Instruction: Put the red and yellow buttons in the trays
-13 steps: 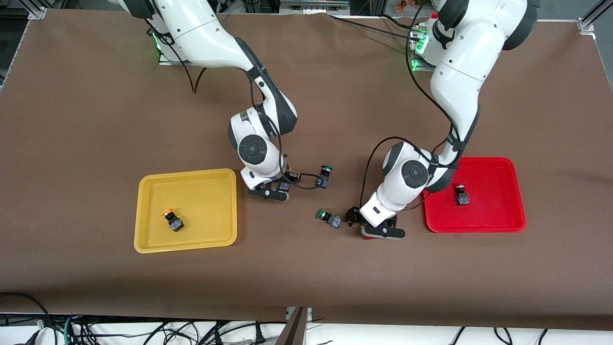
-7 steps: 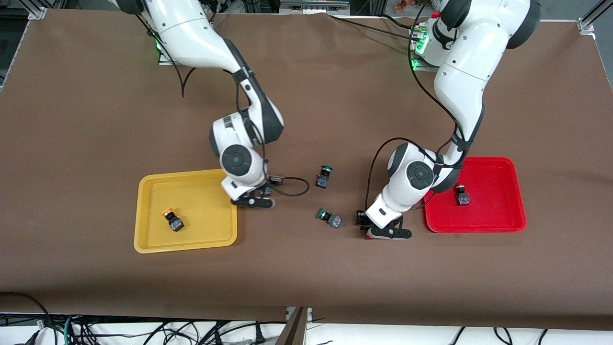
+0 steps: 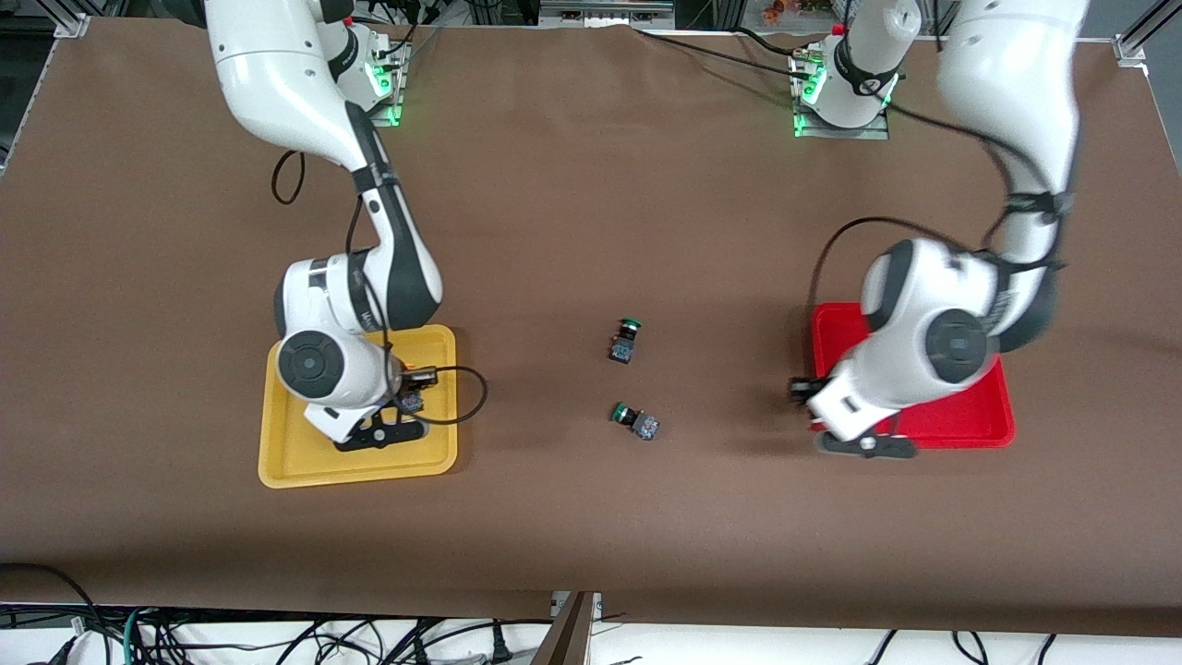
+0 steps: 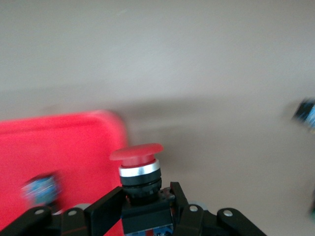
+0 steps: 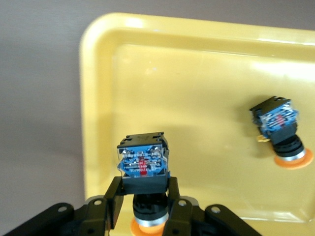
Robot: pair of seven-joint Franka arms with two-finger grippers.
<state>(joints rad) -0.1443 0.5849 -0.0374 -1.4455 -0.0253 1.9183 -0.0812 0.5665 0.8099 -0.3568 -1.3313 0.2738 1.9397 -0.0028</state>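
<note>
Table (image 3: pixel 591 203): brown surface that carries both trays and the loose switches.

Yellow tray (image 3: pixel 434 457): lies toward the right arm's end of the table; the right arm's wrist covers much of it in the front view.

Red tray (image 3: pixel 988 416): lies toward the left arm's end of the table; the left arm's wrist hides its middle in the front view, and one rounded corner shows in the left wrist view.

Right gripper (image 5: pixel 145 194): hangs over the yellow tray, jaws clamped on the held yellow button.

Left gripper (image 4: pixel 146 202): hangs over the rim of the red tray on the side that faces the yellow tray, jaws clamped on the held red button.

Held yellow button (image 5: pixel 143 168): its black body sits between the jaws, the blue terminal face turned away from the wrist and the orange-yellow cap back toward it, above the tray floor near a corner.

Held red button (image 4: pixel 140 164): stands out from between the jaws, its black body gripped on both sides, the silver collar and round red cap clear of them; it is above the red tray's edge.

Second yellow button (image 5: pixel 280 129): lies on its side on the yellow tray's floor, well apart from the held one.

Blurred switch (image 4: pixel 42 189): lies in the red tray; its cap colour cannot be told.

Green-capped switches (image 3: pixel 625 340) and (image 3: pixel 635 420): lie on the bare table between the two trays, the first farther from the front camera than the second.
</note>
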